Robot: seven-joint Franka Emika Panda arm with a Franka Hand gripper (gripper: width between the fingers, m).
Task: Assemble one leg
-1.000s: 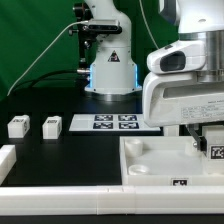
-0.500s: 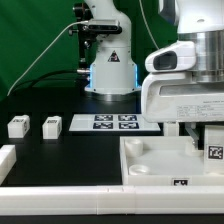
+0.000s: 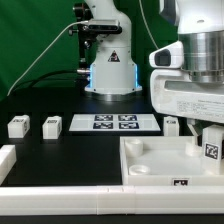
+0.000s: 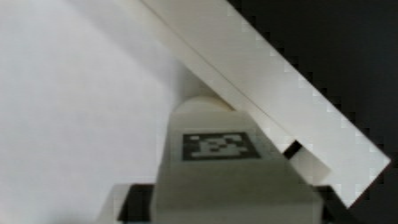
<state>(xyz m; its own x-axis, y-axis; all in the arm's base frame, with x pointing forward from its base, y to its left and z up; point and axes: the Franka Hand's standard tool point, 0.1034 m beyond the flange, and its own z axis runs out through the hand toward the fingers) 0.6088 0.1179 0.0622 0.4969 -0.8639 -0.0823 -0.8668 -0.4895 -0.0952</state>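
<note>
My gripper (image 3: 211, 135) is shut on a leg (image 3: 212, 150), a small white block with a black-and-white tag facing the camera. It holds the leg upright over the near right corner of the large white tray-like part (image 3: 150, 168). In the wrist view the leg (image 4: 217, 146) fills the middle between my dark fingers (image 4: 146, 201), close beside the tray's raised rim (image 4: 267, 80); the gripper (image 4: 222, 208) is closed round it. Two more legs (image 3: 17, 126) (image 3: 51, 125) lie at the exterior view's left. A third (image 3: 171, 124) lies behind the tray.
The marker board (image 3: 113, 122) lies at mid-table in front of the robot base (image 3: 110, 72). A white part (image 3: 5, 160) sits at the exterior view's lower left edge. A low white rail (image 3: 60, 205) runs along the front.
My hand has turned in place with the leg in the gripper. This uncovers the leg lying behind the tray.
</note>
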